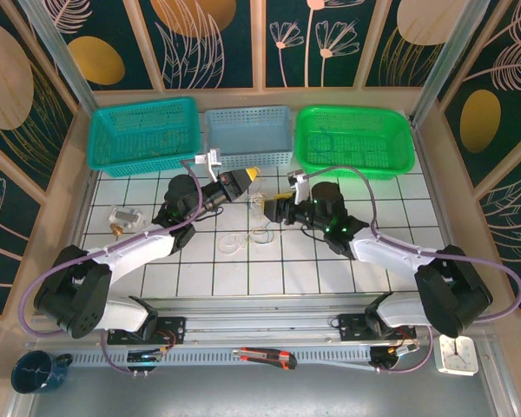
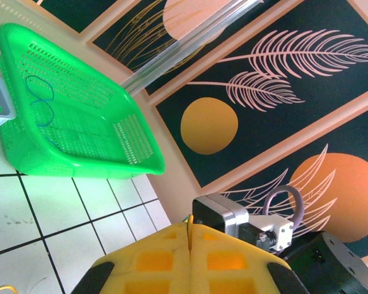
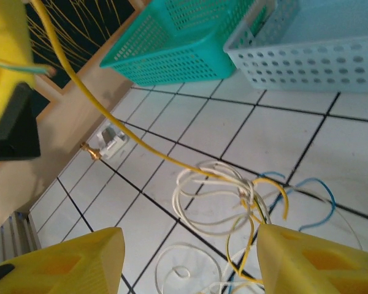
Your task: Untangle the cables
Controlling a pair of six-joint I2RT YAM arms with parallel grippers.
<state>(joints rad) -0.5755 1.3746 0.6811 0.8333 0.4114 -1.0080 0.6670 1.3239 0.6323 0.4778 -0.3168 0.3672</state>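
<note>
Cables (image 3: 245,193): thin yel/wht/blu loops knotted together on tiles (image 3: 193,128).

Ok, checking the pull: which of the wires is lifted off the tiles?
The yellow wire, curving loosely up to the left gripper; the white wire and blue wire lie slack below.

White-and-black arms (image 1: 139,248) trail purple cables (image 1: 24,300), with yellow claw fingers (image 3: 67,260).
</note>
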